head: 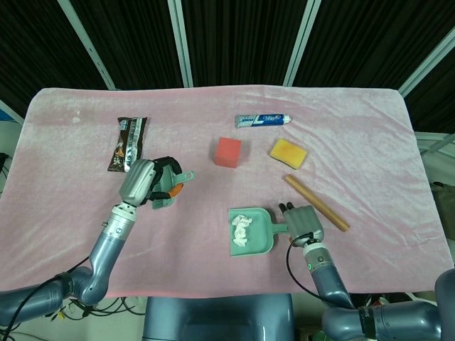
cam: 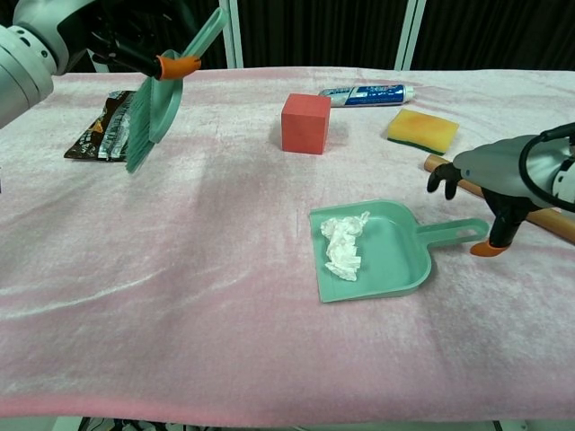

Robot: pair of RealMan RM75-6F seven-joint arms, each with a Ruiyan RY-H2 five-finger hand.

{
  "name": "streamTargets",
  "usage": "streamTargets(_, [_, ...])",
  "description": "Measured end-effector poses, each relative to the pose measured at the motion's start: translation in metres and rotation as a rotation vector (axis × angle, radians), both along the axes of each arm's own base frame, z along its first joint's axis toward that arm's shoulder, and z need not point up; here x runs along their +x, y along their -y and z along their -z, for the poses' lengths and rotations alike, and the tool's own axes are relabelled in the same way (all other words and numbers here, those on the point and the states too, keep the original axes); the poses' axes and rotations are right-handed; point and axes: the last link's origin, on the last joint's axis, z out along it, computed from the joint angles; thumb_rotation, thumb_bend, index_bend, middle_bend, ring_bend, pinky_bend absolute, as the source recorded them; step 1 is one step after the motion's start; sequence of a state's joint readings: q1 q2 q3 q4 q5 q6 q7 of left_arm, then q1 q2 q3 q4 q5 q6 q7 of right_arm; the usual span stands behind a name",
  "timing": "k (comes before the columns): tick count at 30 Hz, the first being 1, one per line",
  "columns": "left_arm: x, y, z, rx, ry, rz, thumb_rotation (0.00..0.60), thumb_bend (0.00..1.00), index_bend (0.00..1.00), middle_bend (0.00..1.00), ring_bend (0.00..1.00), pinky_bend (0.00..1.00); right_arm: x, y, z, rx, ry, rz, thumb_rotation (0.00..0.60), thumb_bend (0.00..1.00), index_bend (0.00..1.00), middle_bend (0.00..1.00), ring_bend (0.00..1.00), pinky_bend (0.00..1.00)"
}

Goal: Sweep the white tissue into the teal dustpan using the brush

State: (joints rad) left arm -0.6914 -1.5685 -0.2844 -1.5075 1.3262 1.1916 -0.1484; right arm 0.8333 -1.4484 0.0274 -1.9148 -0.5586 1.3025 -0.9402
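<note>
- Head view, far left: a snack packet [head: 129, 144] lies flat on the pink cloth [head: 71, 213], just beside the raised brush and not in the working path.
- The left hand [head: 146, 183] grips the brush [cam: 153, 103] by its handle, fingers wrapped round it. The brush hangs clear of the cloth, bristles down, well apart from the dustpan.
- Centre: a red block [head: 228, 152] stands beyond the dustpan, with a toothpaste tube [head: 264, 120] further back. Neither touches the task items.
- The tissue [cam: 344, 244] lies inside the dustpan [cam: 395, 269], on its floor near the open lip. Judged from this, the sweeping itself is done.
- What appears left: setting the brush down, and little else. No loose tissue shows on the cloth.
- Right of centre: a yellow sponge [head: 288, 153] and a wooden stick [head: 316, 203] lie behind the dustpan handle; the stick runs close past the right hand.
- The right hand [cam: 499, 184] sits just beside the end of the dustpan handle with fingers apart and holding nothing; the handle lies free on the cloth.
- Obstruction: none noted between brush and dustpan. The stick is the only item crowding the right hand.
</note>
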Motion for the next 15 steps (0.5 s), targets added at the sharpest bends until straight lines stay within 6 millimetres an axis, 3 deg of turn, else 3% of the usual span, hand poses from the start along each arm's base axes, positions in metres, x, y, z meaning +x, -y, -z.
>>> streamTargets(7, [-0.015,0.009,-0.004,-0.01,-0.107,0.011,0.6,0.36,0.55,0.61,0.9,1.0,-0.008,-0.003,-0.013,-0.048,-0.053,-0.002,0.6,0.13,0.0,0.0,0.34,0.64])
streamTargets(15, [-0.04,0.02,0.003,-0.059,-0.328,-0.011,0.6,0.36,0.55,0.61,0.9,1.0,-0.017,-0.004,-0.025,-0.077,-0.033,0.023,0.6,0.13,0.0,0.0,0.33,0.63])
